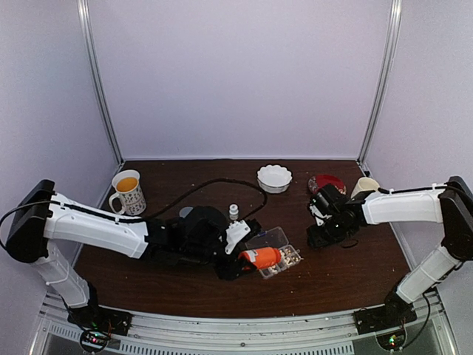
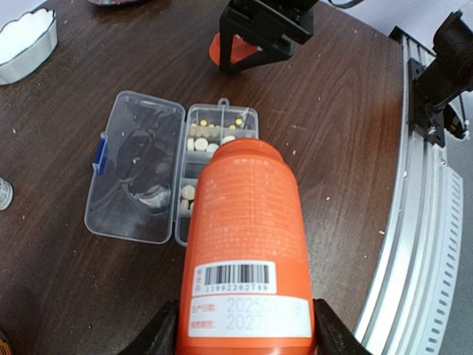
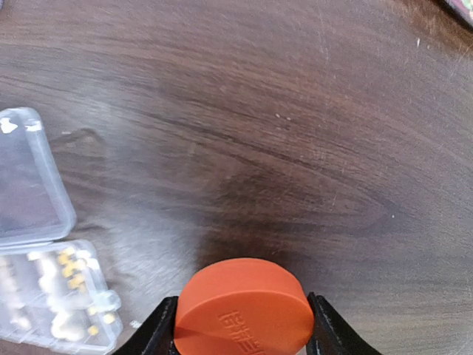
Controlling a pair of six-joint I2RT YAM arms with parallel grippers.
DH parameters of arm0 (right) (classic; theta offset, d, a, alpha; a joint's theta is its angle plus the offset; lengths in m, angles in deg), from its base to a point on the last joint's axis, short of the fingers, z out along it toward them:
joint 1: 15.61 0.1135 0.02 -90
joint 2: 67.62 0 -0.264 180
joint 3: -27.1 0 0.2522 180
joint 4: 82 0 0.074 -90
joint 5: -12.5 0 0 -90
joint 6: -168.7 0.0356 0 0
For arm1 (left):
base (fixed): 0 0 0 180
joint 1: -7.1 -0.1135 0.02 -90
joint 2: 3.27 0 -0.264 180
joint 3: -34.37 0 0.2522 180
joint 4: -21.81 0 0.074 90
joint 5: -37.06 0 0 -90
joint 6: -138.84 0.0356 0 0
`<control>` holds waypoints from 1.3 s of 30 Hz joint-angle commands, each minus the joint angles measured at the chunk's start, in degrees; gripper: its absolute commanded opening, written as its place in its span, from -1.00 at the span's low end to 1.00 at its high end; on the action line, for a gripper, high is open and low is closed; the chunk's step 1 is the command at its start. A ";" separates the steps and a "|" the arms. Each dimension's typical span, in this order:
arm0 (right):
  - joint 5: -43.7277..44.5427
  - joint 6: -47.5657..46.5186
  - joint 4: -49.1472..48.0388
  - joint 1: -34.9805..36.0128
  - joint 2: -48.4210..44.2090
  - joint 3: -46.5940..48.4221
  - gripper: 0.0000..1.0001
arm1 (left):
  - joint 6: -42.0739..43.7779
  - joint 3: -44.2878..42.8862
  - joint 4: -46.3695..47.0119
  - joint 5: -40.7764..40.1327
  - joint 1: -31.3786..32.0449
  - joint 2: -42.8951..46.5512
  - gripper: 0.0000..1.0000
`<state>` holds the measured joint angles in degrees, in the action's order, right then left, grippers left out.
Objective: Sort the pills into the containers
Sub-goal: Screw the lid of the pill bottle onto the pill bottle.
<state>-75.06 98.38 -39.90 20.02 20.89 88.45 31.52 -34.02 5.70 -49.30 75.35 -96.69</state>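
So that pills fall into the cells ahead, your left fingers clamp the tilted bottle; your right fingers pinch its cap, well apart.

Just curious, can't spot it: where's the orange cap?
In the right wrist view, the orange cap is clamped in the right gripper, just right of the open pill box.
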 commanded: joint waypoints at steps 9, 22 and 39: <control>-16.71 -2.13 -6.12 0.04 -23.60 -0.17 -1.00 | -0.39 13.29 29.17 2.78 -0.03 15.05 -1.00; -43.57 -3.04 -15.93 0.39 -35.91 7.95 -1.00 | -17.38 26.93 82.26 21.74 -11.06 17.18 -1.00; -43.83 -18.56 5.60 15.73 -22.05 32.32 -1.00 | -25.92 22.95 89.50 32.95 -12.59 11.30 -1.00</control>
<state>-121.62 85.99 -43.64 32.18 -4.66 116.38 6.82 -9.72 91.73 -17.93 62.81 -84.89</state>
